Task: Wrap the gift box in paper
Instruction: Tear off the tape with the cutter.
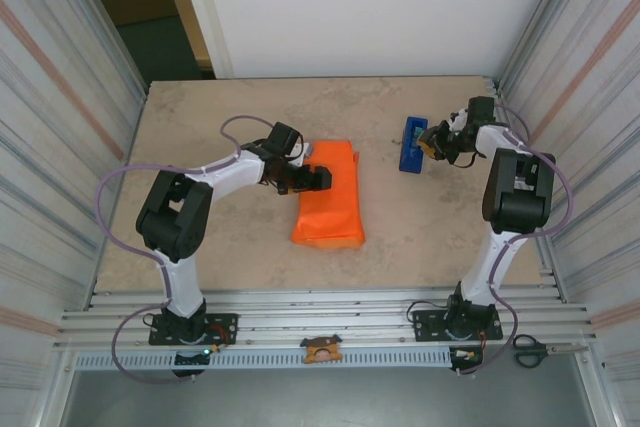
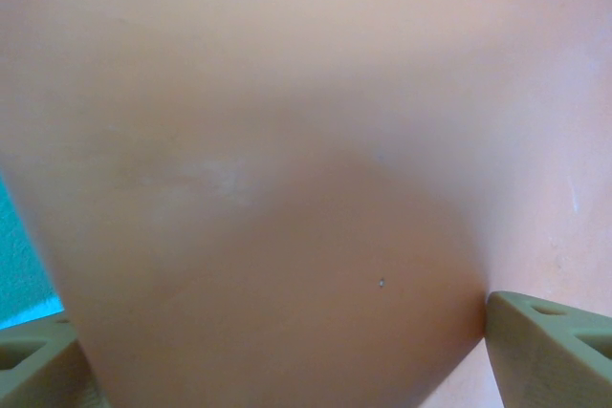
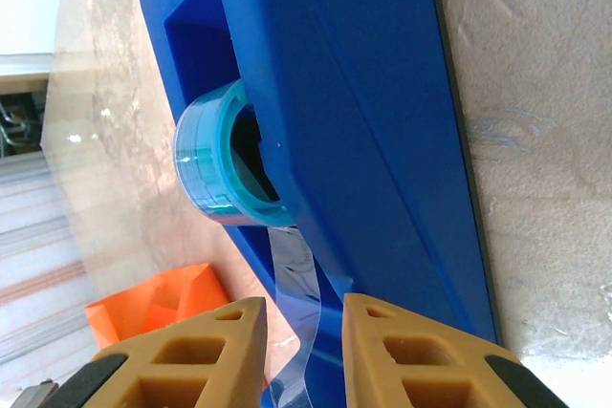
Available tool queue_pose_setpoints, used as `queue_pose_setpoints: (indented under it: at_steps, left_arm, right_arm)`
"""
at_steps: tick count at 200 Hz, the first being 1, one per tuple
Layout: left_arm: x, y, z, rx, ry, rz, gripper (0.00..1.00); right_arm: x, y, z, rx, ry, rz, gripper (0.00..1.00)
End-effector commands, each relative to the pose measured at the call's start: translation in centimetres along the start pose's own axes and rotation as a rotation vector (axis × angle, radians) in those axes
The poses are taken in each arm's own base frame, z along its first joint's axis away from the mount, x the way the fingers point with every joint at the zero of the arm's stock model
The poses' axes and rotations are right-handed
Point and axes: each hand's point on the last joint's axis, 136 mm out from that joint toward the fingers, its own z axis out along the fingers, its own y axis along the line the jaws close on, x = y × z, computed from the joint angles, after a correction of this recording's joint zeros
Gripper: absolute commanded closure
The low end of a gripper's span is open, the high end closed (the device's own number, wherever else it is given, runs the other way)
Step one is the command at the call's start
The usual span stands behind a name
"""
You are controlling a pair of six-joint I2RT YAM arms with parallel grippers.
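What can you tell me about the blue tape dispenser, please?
The tape dispenser is a long, narrow, matte blue block, plastic by its look, resting on the beige table at its far right. An open recess holds a roll of clear tape on a teal core. A loose strip runs from the roll down between the fingers of the right pincer, which stand narrowly apart.

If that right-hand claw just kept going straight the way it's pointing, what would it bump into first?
Most likely the loose strip of clear tape just ahead of the right gripper, then the blue tape dispenser behind it.
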Motion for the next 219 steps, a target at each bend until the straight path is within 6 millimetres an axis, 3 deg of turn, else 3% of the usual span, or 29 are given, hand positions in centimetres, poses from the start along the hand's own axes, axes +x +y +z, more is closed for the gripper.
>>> queue_pose_setpoints:
  at_steps: [1, 113, 219]
  left_arm:
    - [4.65, 3.57, 2.72, -0.135, 0.145, -0.002, 0.09]
    - [4.65, 3.29, 2.67, -0.125, 0.145, -0.001, 0.09]
    - [4.69, 3.04, 2.82, -0.112, 0.15, -0.003, 0.09]
  right_arm:
    - [0.66, 0.48, 0.46, -0.005, 0.046, -0.013, 0.73]
    - [1.41, 0.05, 1.39, 0.011, 0.082, 0.001, 0.8]
    - [1.22, 0.4, 0.59, 0.001, 0.061, -0.006, 0.82]
